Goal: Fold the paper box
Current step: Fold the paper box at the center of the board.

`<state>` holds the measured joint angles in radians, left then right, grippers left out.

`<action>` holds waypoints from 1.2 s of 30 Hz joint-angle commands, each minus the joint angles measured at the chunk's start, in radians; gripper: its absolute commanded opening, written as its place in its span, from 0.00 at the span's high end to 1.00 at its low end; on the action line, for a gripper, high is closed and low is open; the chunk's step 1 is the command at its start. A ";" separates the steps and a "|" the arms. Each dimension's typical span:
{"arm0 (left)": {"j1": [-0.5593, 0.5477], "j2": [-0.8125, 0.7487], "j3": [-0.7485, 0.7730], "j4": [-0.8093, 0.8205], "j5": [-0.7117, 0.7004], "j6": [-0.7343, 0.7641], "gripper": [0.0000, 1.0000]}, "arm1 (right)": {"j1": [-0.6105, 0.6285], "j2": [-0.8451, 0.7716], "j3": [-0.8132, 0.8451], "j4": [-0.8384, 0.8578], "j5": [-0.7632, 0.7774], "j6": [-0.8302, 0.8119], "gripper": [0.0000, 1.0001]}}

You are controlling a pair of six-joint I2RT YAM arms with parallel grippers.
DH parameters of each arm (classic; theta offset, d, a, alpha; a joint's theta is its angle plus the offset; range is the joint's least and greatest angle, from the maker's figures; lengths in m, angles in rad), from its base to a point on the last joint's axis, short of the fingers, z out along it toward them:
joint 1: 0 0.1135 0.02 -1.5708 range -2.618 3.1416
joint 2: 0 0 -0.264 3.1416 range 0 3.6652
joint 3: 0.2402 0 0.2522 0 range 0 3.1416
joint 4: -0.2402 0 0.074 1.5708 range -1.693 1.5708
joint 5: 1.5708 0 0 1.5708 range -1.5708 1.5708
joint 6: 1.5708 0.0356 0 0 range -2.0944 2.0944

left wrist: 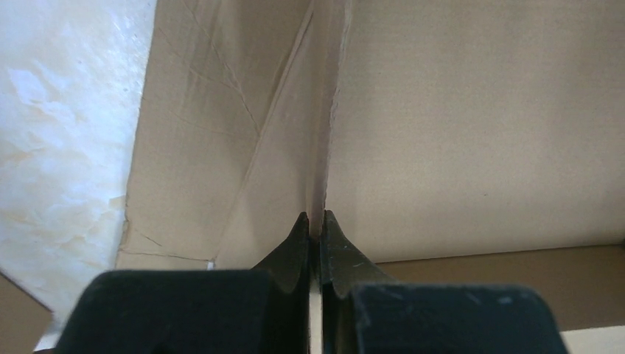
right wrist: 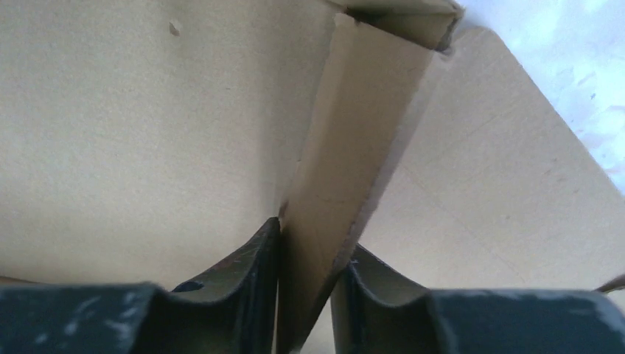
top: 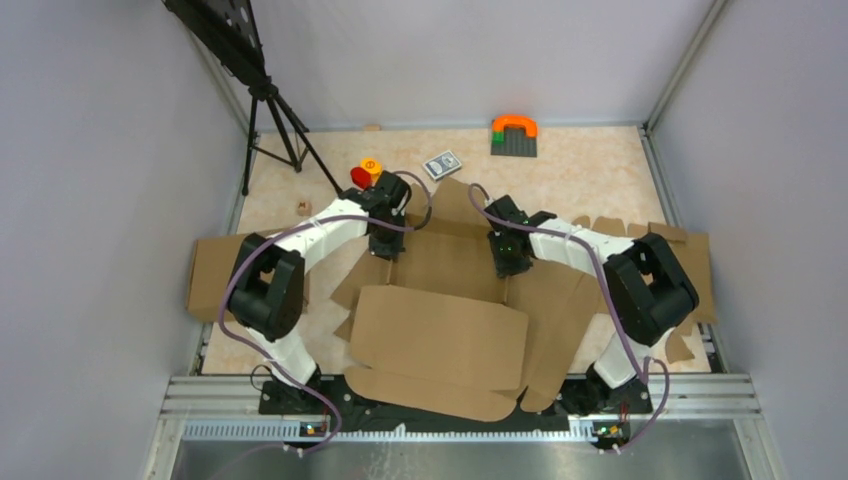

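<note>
Cardboard sheet partly raised, with 2 grippers on its side walls.

Brown and corrugated, the paper box (top: 440,335) lies mid-table (top: 590,170) between the 2 arms, its near edge reaching in between their bases. A broad panel with rounded corners sits nearest, a flat floor panel lies behind it, and a rounded tab points to the far side. Loose flaps splay out flat to the right. The left wrist view shows creases and a ragged cut edge beside a thin upright wall. The left gripper (left wrist: 315,221) is pinched tight on that wall at the floor panel's left side. The right gripper (right wrist: 313,243) stands at the right side, jaws narrow, with 1 upright flap filling the gap and both fingers against it.
</note>
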<state>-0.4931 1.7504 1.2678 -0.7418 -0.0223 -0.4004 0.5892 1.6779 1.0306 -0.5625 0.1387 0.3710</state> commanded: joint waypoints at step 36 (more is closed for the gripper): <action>-0.032 -0.352 -0.225 0.148 -0.020 -0.094 1.00 | -0.095 -0.354 -0.153 0.157 -0.069 0.030 0.47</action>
<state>-0.5148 1.3689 0.9894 -0.5907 -0.0067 -0.5201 0.5064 1.3552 0.8337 -0.3851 0.0811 0.4133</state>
